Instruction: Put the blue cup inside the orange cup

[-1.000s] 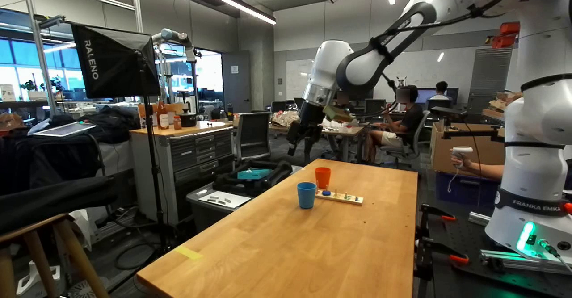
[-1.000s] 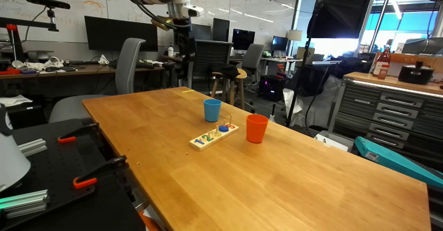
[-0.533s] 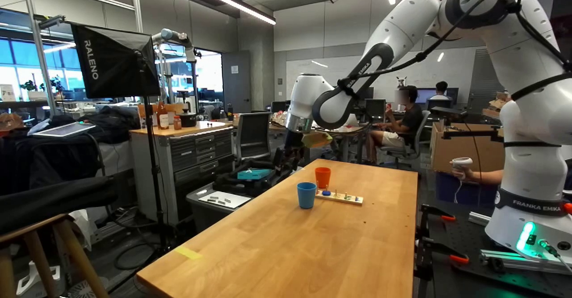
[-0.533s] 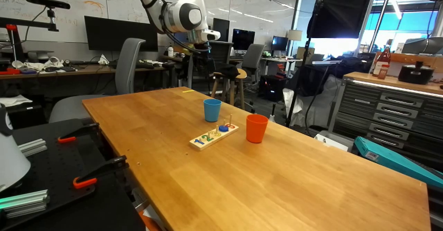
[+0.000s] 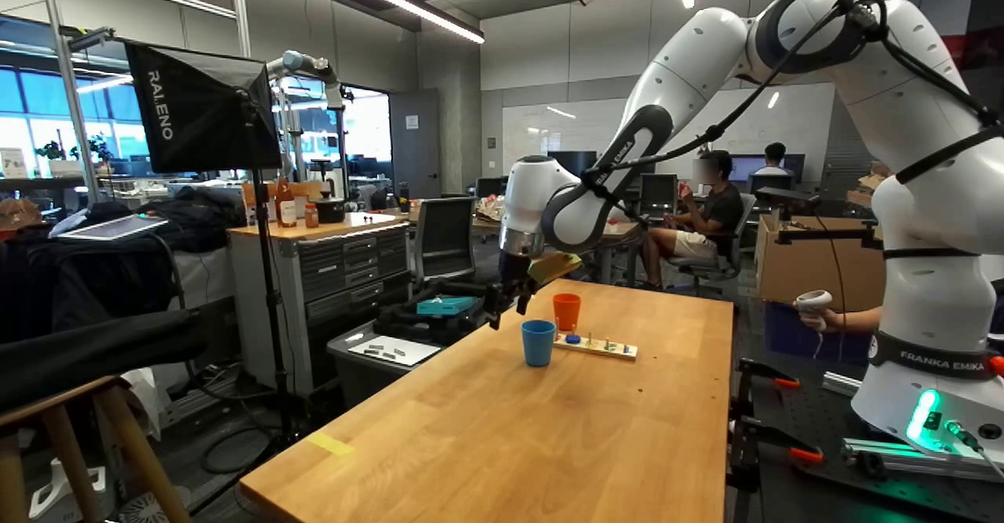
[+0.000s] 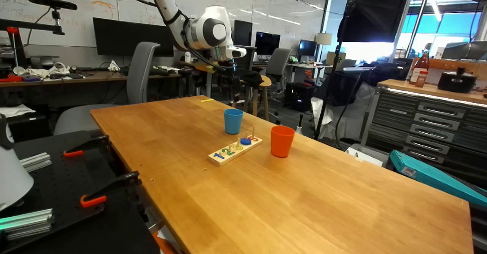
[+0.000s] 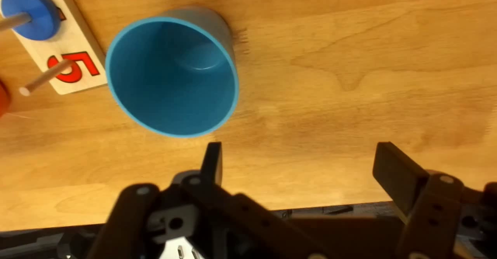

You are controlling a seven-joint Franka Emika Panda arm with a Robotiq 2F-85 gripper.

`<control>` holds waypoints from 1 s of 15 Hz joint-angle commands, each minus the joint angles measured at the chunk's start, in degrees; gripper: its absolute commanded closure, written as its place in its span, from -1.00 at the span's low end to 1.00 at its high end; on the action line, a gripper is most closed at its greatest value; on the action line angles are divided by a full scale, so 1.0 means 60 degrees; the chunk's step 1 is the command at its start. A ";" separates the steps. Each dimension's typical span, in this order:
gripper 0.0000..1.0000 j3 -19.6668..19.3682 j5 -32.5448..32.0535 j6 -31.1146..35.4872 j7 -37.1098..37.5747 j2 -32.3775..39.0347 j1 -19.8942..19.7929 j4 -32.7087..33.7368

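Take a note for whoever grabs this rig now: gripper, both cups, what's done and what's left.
Gripper: jaws open, nothing between them.
Cups: the blue cup stands upright on the table, by the 5 end of the peg board; the orange cup stands upright across that end.
Done: nothing grasped or nested yet.
Left: line up on the blue cup, grip it, lift it, and set it inside the orange cup.

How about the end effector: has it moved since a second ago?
Yes. Judged against the table, in an exterior view, the end effector has come down and slightly to picture left, closer in the picture to the blue cup.
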 commanded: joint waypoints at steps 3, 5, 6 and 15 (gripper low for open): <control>-1.00 -0.1011 -0.0767 -0.0276 0.0729 0.0392 0.0668 0.0192; -1.00 -0.1103 -0.0864 -0.0383 0.0846 0.0385 0.0727 0.0106; -1.00 -0.1098 -0.0880 -0.0440 0.0894 0.0367 0.0737 0.0047; -0.48 -0.0717 -0.0611 -0.0556 0.1218 0.0306 0.0758 -0.0448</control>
